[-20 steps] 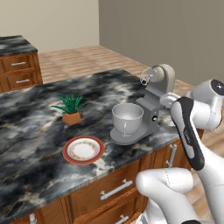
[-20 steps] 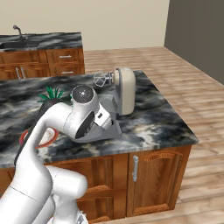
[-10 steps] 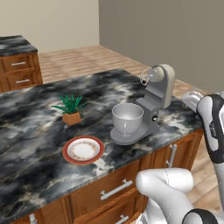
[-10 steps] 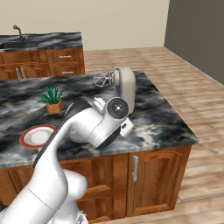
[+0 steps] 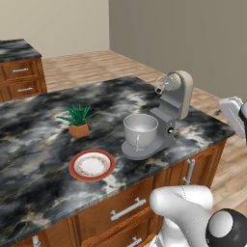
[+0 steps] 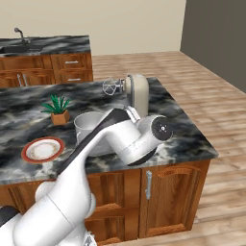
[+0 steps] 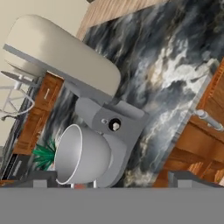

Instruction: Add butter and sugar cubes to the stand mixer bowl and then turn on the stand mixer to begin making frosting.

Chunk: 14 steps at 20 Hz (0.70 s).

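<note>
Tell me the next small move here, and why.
Probably ease the open gripper toward the small round knob on the stand mixer: the plate looks bare, and the hand view faces that knob.

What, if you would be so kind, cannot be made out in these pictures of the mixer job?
- Bowl contents: rim hides them in the left base view.
- Bowl and mixer base: the arm covers them in the right base view.
- Plate: no butter or sugar to be seen on it.
- Gripper: partly cut off at the left base view's right edge.
</note>
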Motion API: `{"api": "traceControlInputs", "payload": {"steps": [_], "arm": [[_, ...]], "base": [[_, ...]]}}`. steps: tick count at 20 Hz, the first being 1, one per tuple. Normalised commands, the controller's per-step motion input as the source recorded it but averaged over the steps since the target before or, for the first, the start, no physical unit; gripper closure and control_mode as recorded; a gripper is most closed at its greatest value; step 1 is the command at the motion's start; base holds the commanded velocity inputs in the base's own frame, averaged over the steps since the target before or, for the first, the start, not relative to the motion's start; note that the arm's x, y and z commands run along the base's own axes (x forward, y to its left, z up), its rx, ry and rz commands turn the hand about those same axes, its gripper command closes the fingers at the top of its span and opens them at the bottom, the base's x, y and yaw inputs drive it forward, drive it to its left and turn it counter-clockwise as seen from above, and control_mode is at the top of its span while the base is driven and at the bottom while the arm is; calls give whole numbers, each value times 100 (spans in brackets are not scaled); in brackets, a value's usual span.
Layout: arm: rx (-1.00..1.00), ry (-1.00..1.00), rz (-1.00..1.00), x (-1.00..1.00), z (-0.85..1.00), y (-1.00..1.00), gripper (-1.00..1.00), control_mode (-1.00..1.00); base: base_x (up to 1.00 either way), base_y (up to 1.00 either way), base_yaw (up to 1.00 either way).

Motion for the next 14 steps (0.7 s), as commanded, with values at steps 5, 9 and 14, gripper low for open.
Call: {"api": "traceControlInputs", "payload": {"steps": [5,9,14], "arm": [[17,8,-3,17,10,-23,-100,-100],[11,4,-4,35,6,-3,-100,-100],[7,0,-2,42,0,0,-100,-100]], "base": [[0,0,0],[0,0,0],[0,0,0]]}}
